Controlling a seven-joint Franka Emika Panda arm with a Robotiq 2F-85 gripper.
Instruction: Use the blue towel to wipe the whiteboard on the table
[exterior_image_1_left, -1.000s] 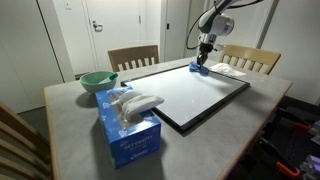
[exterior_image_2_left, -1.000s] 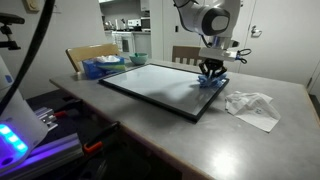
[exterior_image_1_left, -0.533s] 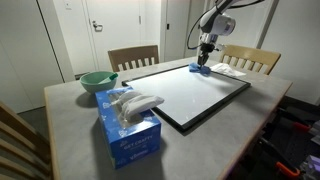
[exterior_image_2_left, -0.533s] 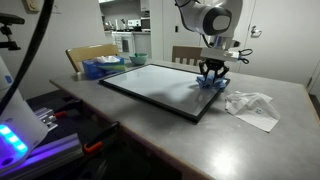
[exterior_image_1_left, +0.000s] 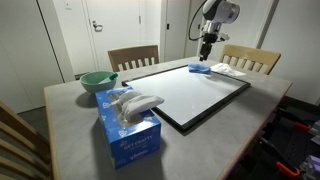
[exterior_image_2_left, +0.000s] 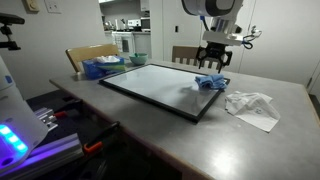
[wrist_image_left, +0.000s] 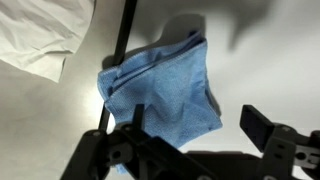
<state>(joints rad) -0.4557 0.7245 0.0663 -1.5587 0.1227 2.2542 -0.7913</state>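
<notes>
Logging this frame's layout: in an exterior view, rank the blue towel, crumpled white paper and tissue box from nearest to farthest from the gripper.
1. Blue towel, directly below the gripper, at the whiteboard corner.
2. Crumpled white paper, just beside that corner.
3. Tissue box, past the whiteboard's opposite end.

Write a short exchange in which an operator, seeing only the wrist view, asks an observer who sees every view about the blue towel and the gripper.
Operator: Where on the whiteboard is the towel?
Observer: The blue towel lies on a corner of the whiteboard, at the end away from the tissue box.
Operator: Is the gripper touching it?
Observer: No. In both exterior views the gripper hangs open above it, apart.
</notes>
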